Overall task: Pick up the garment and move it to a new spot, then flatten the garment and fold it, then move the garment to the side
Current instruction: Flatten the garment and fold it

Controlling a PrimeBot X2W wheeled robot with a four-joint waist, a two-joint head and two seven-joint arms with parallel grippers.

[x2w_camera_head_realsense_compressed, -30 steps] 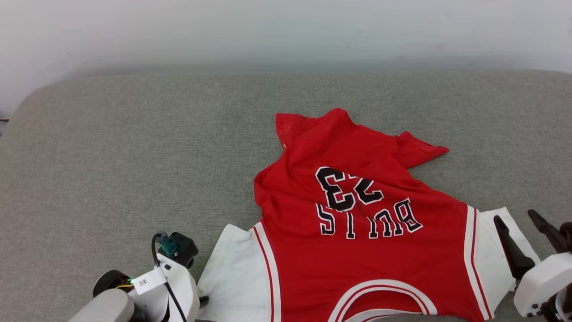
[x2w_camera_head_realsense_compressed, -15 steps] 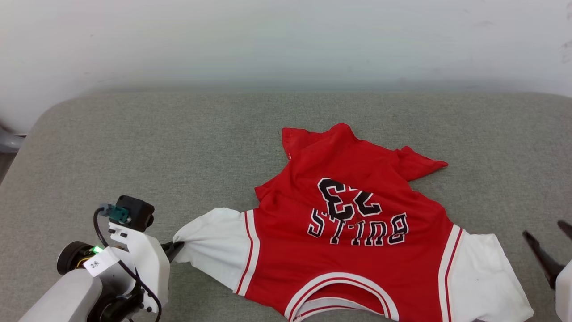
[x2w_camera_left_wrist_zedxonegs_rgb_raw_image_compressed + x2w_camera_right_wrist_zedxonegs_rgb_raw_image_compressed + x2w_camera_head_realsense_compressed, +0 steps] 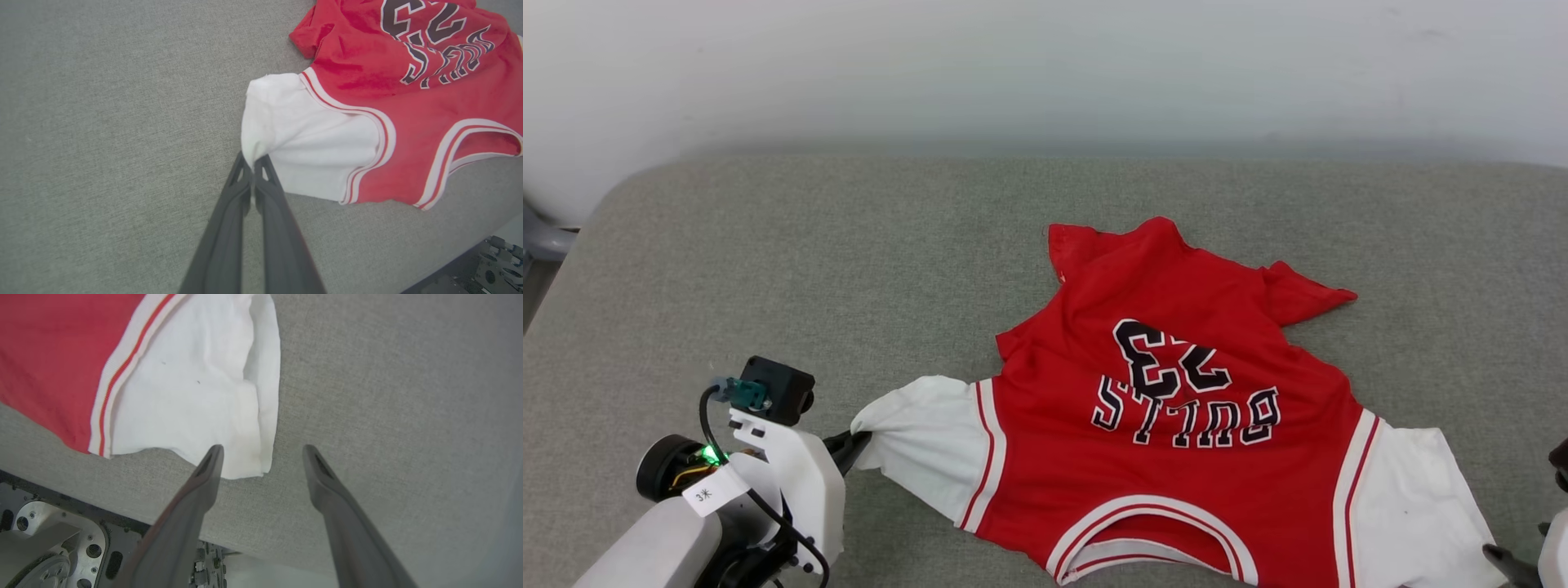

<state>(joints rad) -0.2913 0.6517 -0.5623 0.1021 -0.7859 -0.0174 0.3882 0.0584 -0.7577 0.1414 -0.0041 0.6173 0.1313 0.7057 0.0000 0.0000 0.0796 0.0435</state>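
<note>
**Q:** How are the fingers (image 3: pixel 229 212) of the left gripper (image 3: pixel 253 162) being held?
**A:** They are being pressed together, tip to tip. The cuff edge of one white sleeve (image 3: pixel 302 134) is being pinched between them, and the cloth is being drawn into a small peak at the tips.

**Q:** And the right gripper (image 3: pixel 261 451)?
**A:** Its jaws are being held wide apart and nothing is being gripped. The corner of the other white sleeve (image 3: pixel 196 388) is lying just ahead of the tips, nearer one finger than the other. Whether it is being touched cannot be told.

**Q:** Where is the garment (image 3: pixel 1176 490) being found?
**A:** On the grey padded surface (image 3: pixel 849 261), toward its near edge and right of its middle. The collar is being turned toward the near edge and the hem toward the far edge, with the black lettering (image 3: pixel 1184 392) facing up. The hem corners are lying crumpled and folded over.

**Q:** Which relation is being judged decisive for the coming move?
**A:** The sleeve-to-sleeve line, which is running along the near edge with one gripper at each end. The left end is taken and the right end is free. The right arm is being judged the nearer to the free sleeve. A grip there is being expected to let the garment be lifted or stretched along that line.
</note>
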